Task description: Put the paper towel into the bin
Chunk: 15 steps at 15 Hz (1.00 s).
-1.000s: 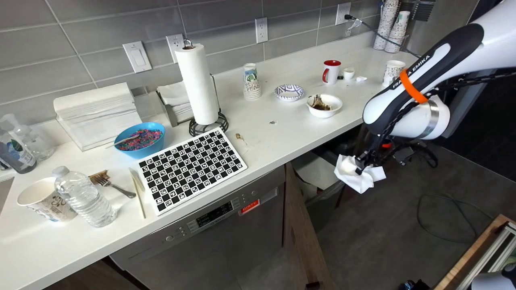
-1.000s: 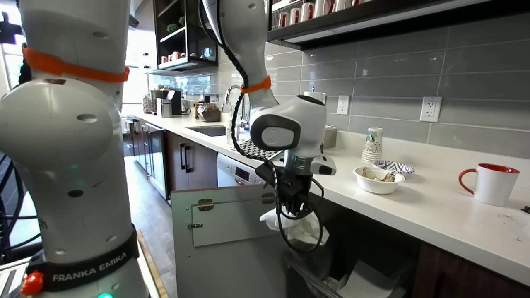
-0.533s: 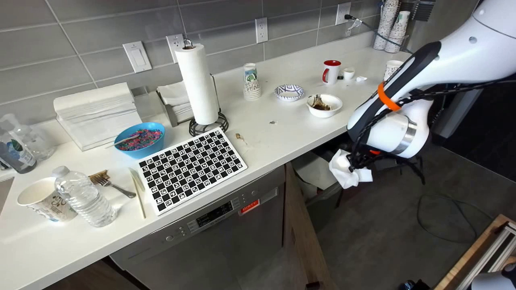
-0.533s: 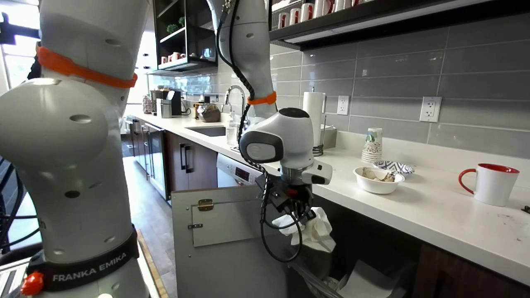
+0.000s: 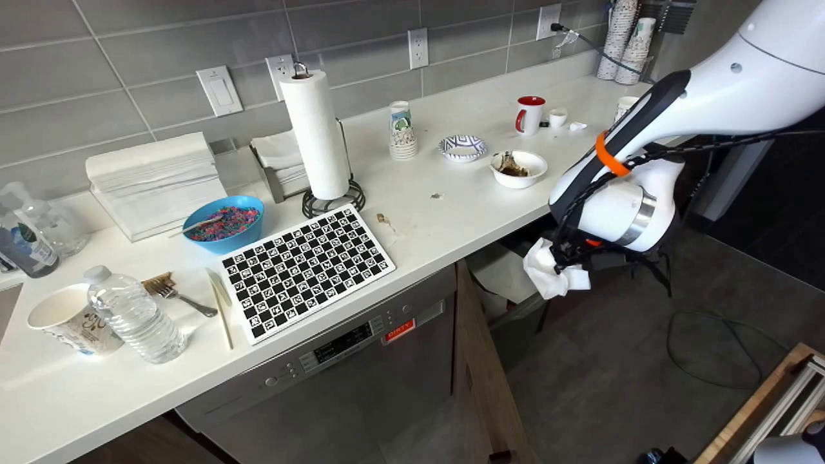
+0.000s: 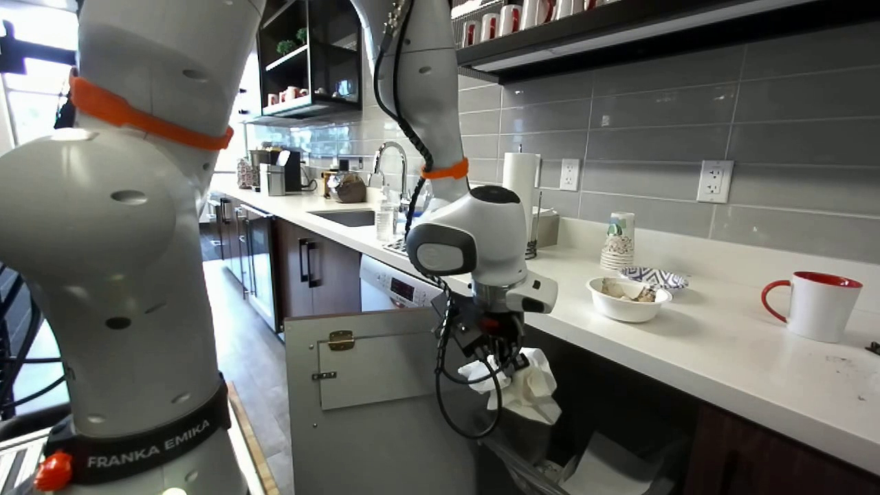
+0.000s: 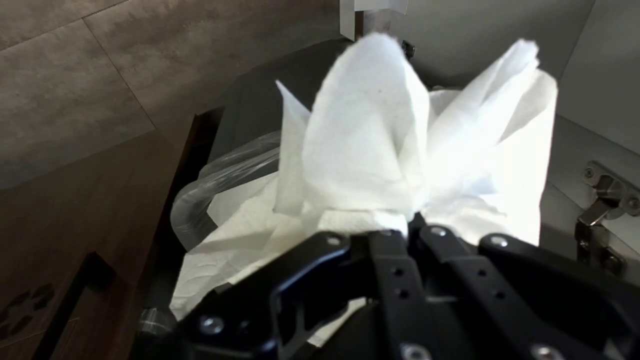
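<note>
White crumpled paper towel (image 7: 360, 140), one: clenched in the black gripper (image 7: 413, 227), loose flaps spreading to either side. Location: in the air in front of the counter (image 6: 722, 320), over or just beside the bin (image 6: 526, 471); which, the views leave uncertain. Probable hazards: early release, light paper drifting past the rim to the floor (image 5: 619, 374); a wide flap snagging on the plastic liner (image 7: 192, 210) or cabinet door (image 6: 385, 447), from too low or skewed an approach; paper clinging to the gripper on letting go. Changes against one second ago: towel and wrist (image 6: 500, 244) nearer the bin in both exterior views; paper roll (image 6: 520, 172), then mostly hidden behind the wrist, now showing.
</note>
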### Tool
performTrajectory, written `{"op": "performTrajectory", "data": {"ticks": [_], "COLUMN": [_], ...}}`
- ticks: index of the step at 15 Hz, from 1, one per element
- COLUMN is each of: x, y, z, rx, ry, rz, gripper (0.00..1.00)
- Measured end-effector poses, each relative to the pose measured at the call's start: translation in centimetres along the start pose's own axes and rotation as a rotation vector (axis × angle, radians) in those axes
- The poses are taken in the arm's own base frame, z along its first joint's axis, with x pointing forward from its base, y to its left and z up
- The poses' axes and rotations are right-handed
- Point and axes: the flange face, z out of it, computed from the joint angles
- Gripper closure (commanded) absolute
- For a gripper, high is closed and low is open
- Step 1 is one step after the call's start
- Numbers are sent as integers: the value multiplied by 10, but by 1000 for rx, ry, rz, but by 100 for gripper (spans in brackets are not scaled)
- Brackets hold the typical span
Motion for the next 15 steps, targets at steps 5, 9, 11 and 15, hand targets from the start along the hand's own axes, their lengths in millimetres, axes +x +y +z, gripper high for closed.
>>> {"op": "performTrajectory", "data": {"ticks": [5,9,11,15], "x": [-12,-8,0,14], "y": [10,6,1,-7], "z": [35,66,79,103], "rx": [-16,-2,21,76], "ry": [-68,-97,-98,-94], "rz": [29,41,46,49], "gripper": [99,99,99,99]}}
